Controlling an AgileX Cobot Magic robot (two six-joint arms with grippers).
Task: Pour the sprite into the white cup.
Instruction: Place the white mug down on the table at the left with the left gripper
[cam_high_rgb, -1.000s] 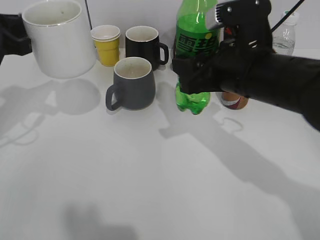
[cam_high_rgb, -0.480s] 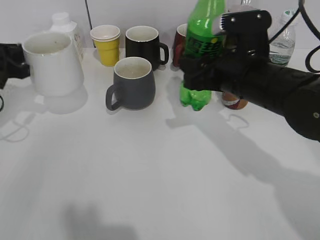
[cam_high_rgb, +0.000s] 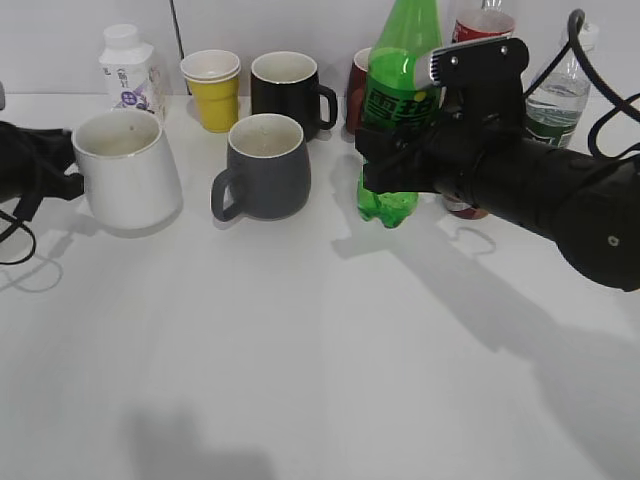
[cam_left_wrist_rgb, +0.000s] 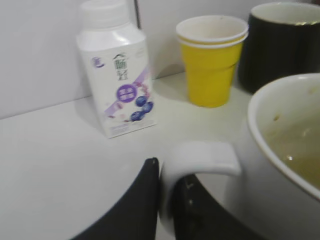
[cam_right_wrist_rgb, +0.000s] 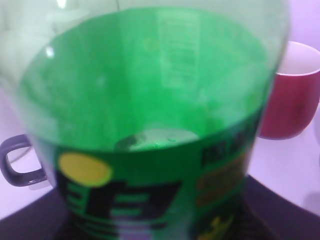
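Note:
The sprite (cam_high_rgb: 398, 95), a tall green bottle with a green label, is upright and held just above the table by my right gripper (cam_high_rgb: 385, 160), which is shut around its lower body. It fills the right wrist view (cam_right_wrist_rgb: 150, 125). The white cup (cam_high_rgb: 128, 170) is just above the table at the left. My left gripper (cam_left_wrist_rgb: 165, 195) is shut on the cup's handle (cam_left_wrist_rgb: 200, 157); the cup's rim (cam_left_wrist_rgb: 270, 145) shows at the right of that view.
A grey mug (cam_high_rgb: 265, 165) stands between the cup and the bottle. Behind are a yellow paper cup (cam_high_rgb: 213, 90), a black mug (cam_high_rgb: 288, 90), a small white bottle with purple print (cam_high_rgb: 130, 70), a red mug (cam_right_wrist_rgb: 290, 95), a bottle with a red label and a clear water bottle (cam_high_rgb: 560, 90).
The white cup has come down from raised at the far left and is now just above the table, further right. The sprite has shifted slightly right and stays lifted.

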